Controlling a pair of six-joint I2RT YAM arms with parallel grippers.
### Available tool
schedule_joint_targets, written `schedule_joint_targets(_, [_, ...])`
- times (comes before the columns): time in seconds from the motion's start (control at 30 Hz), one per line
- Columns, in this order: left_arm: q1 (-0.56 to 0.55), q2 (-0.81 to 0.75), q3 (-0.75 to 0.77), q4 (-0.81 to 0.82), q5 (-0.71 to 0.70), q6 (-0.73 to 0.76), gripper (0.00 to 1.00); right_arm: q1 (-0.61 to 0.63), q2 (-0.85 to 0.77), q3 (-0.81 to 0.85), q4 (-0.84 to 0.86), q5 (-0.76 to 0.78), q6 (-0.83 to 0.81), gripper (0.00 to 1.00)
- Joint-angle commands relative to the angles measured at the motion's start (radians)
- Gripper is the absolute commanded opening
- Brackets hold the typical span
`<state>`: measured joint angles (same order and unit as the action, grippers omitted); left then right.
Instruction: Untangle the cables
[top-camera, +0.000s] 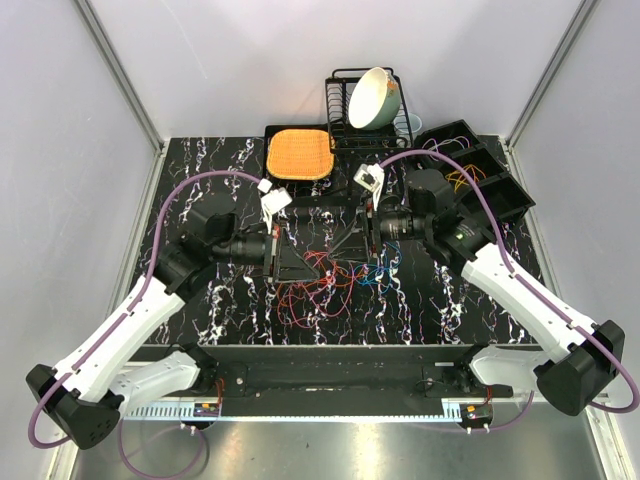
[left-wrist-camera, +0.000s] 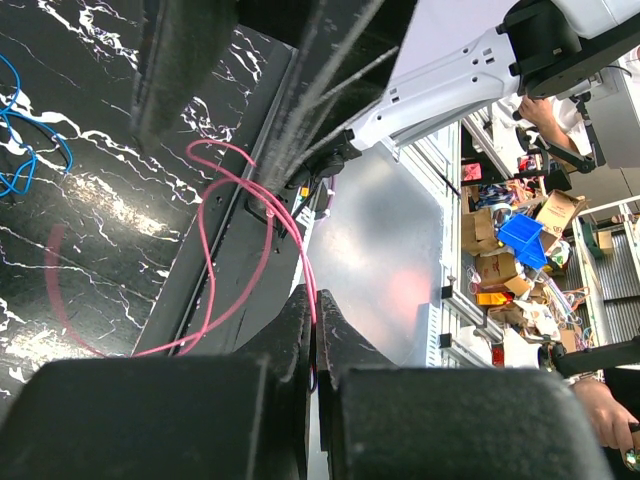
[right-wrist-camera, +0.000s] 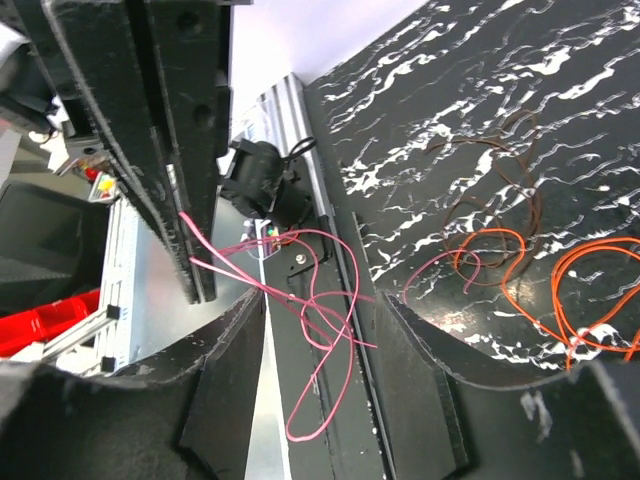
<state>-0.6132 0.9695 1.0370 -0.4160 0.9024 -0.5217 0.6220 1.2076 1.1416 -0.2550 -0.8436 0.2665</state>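
The cables (top-camera: 325, 287) lie tangled on the black marbled table between the two arms. My left gripper (left-wrist-camera: 315, 297) is shut on a pink cable (left-wrist-camera: 203, 225), which hangs from its tips in slack loops over the table. My right gripper (right-wrist-camera: 320, 300) stands open around the hanging loops of that same pink cable (right-wrist-camera: 335, 330), touching none of them. The left gripper's shut fingers (right-wrist-camera: 170, 150) show at the upper left of the right wrist view, pinching the strand. Orange (right-wrist-camera: 590, 290) and brown (right-wrist-camera: 490, 200) loops lie on the table beyond. A blue cable (left-wrist-camera: 20, 150) lies apart.
At the back stand a black dish rack (top-camera: 340, 100) with a cream bowl (top-camera: 375, 97), an orange mat (top-camera: 298, 153) and black bins (top-camera: 470, 165) holding more wires. The black front rail (top-camera: 330, 378) runs along the table's near edge.
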Motion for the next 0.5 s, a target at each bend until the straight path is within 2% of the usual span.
schedule_joint_targets(0.0, [-0.003, -0.005, 0.006, 0.052, 0.016, 0.002, 0.00, 0.025, -0.019, -0.002, 0.063, -0.057, 0.007, 0.54])
schedule_joint_targets(0.17, [-0.003, 0.008, 0.009, 0.062, 0.012, -0.003, 0.00, 0.035, -0.022, -0.005, 0.071, -0.084, 0.007, 0.50])
schedule_joint_targets(0.27, [-0.003, 0.014, 0.012, 0.068, 0.003, -0.004, 0.00, 0.036, -0.023, -0.005, 0.071, -0.080, 0.008, 0.36])
schedule_joint_targets(0.4, [-0.002, 0.021, 0.011, 0.059, -0.022, -0.003, 0.01, 0.036, -0.028, -0.003, 0.069, -0.060, 0.014, 0.06])
schedule_joint_targets(0.43, [-0.003, 0.023, 0.015, 0.051, -0.034, 0.000, 0.06, 0.036, -0.031, 0.000, 0.071, -0.034, 0.020, 0.00])
schedule_joint_targets(0.47, [-0.003, 0.026, 0.020, 0.040, -0.072, 0.003, 0.18, 0.035, -0.033, 0.001, 0.066, -0.010, 0.031, 0.00])
